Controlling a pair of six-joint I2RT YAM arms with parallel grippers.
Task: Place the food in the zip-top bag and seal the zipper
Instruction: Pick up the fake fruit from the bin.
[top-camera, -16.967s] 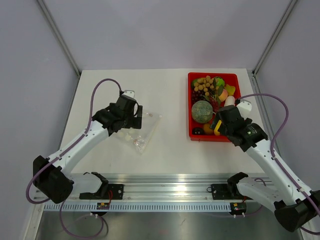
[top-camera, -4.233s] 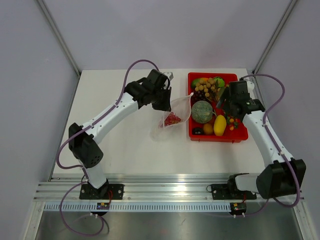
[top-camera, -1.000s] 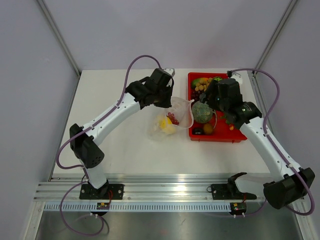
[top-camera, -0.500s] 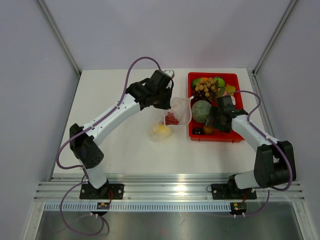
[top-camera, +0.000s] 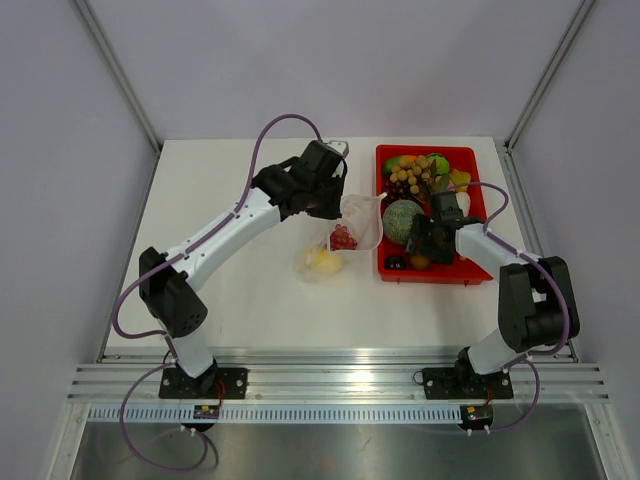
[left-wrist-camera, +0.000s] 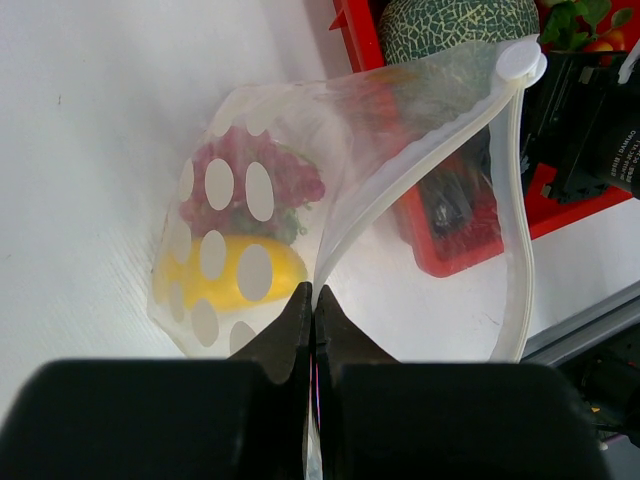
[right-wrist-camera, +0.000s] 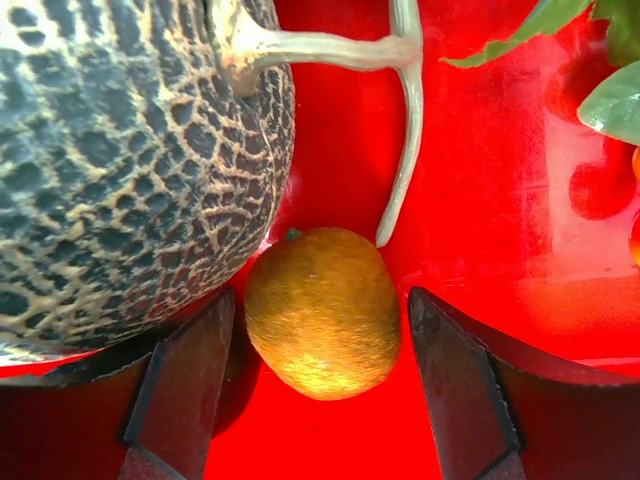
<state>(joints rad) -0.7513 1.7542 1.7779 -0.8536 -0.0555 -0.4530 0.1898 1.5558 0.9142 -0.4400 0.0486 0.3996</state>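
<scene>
My left gripper (left-wrist-camera: 313, 296) is shut on one lip of the zip-top bag (left-wrist-camera: 300, 150), holding it up with its mouth facing the tray. The zipper (left-wrist-camera: 516, 220) runs along the open mouth, with a white slider at its far end. Inside the bag lie a yellow lemon-like piece (left-wrist-camera: 285, 272) and a dark red grape bunch (left-wrist-camera: 290, 180). In the top view the bag (top-camera: 352, 232) hangs below the left gripper (top-camera: 338, 207). My right gripper (right-wrist-camera: 318, 305) is open, its fingers on either side of a small orange-brown fruit (right-wrist-camera: 322, 330) on the tray floor, not touching it.
The red tray (top-camera: 470, 274) holds more food: a netted green melon (top-camera: 403, 220) right beside the right gripper (top-camera: 420, 248), a tan grape bunch (top-camera: 405, 172) and green leafy pieces at the back. The melon (right-wrist-camera: 120, 150) presses close to my left finger.
The yellow piece has gone from the tray into the bag. My right gripper has swung from the bag's mouth to the tray's near part, down around the orange-brown fruit. The left arm holds still.
</scene>
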